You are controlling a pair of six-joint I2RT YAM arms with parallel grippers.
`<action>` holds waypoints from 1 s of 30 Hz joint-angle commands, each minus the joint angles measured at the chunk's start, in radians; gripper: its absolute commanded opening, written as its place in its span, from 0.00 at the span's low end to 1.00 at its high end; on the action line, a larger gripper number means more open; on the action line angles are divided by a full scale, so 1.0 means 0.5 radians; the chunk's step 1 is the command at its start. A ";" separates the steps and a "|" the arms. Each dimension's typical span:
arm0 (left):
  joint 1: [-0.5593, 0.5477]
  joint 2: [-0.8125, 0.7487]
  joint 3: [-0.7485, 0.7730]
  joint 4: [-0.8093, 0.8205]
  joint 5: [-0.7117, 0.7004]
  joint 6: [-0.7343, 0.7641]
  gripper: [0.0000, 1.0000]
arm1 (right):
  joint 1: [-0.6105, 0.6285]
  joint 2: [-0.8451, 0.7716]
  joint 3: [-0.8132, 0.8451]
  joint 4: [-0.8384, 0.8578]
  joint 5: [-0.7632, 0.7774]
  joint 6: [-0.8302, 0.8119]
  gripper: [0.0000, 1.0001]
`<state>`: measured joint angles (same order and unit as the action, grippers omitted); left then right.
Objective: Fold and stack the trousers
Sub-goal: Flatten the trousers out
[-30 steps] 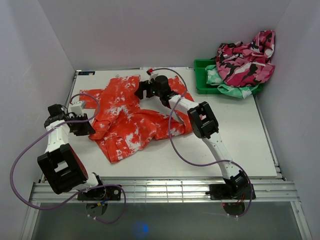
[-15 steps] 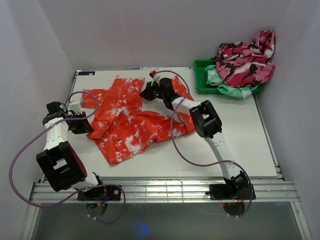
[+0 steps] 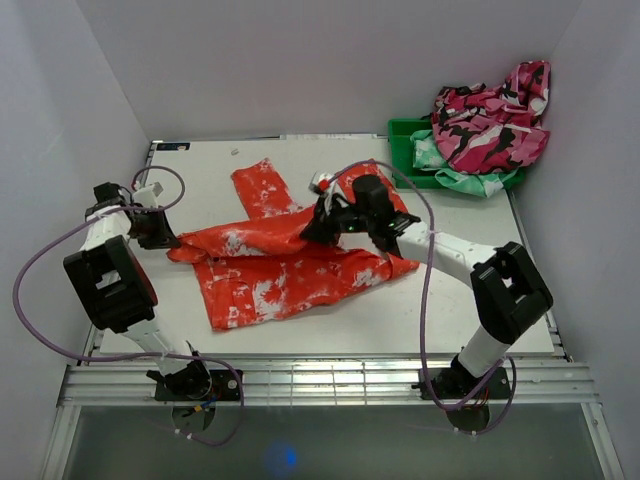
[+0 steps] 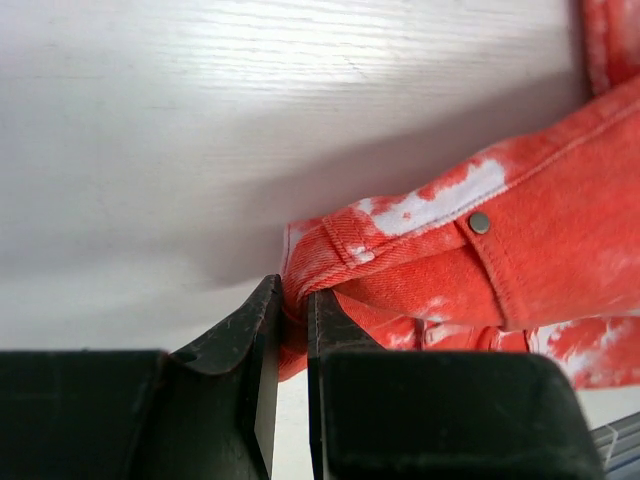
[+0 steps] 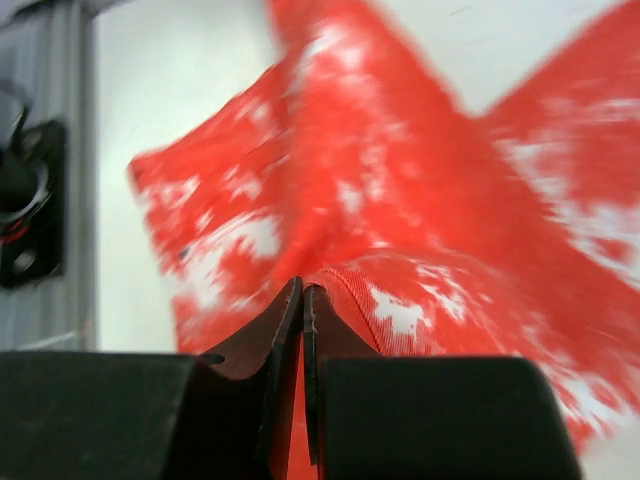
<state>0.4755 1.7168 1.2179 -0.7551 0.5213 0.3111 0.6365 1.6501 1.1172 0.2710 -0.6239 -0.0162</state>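
The red-orange, white-splotched trousers (image 3: 285, 255) lie crumpled across the middle of the table, one leg reaching toward the back. My left gripper (image 3: 165, 238) is at their left end and is shut on a fold of the waistband (image 4: 300, 300), beside a small metal rivet (image 4: 480, 223). My right gripper (image 3: 318, 228) holds up a ridge of the trousers (image 5: 400, 300) near the middle, shut on a thin edge of the cloth. The cloth hangs from both grips.
A green bin (image 3: 408, 155) stands at the back right with a pink, black and white camouflage garment (image 3: 490, 120) and a mint-green and white garment (image 3: 470, 178) piled in it. White walls enclose the table on three sides. A metal rail (image 3: 320, 380) runs along the near edge.
The right gripper moved from the back toward the middle and closed on the trousers, lifting a ridge. The left arm moved its end slightly toward the back. The cloth stretched out between the two.
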 commanded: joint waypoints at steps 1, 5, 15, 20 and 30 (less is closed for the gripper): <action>0.022 0.051 0.123 0.019 -0.162 -0.027 0.00 | 0.288 0.056 -0.069 -0.278 -0.081 -0.265 0.08; 0.022 0.039 0.092 0.025 -0.190 -0.002 0.00 | 0.595 0.188 0.268 -0.266 -0.071 -0.225 0.08; 0.022 -0.050 -0.086 0.099 -0.282 0.083 0.00 | 0.320 0.476 1.067 -0.506 -0.299 0.121 0.81; 0.022 -0.025 -0.089 0.102 -0.233 0.093 0.00 | -0.125 0.755 1.320 -0.416 -0.094 0.352 0.79; 0.022 0.033 -0.086 0.117 -0.245 0.105 0.00 | -0.199 1.506 1.919 -0.202 0.560 0.305 0.83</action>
<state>0.4824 1.7569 1.1770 -0.7136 0.3962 0.3473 0.4950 2.3333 1.9778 0.0875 -0.4644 0.1177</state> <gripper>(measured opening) 0.227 0.821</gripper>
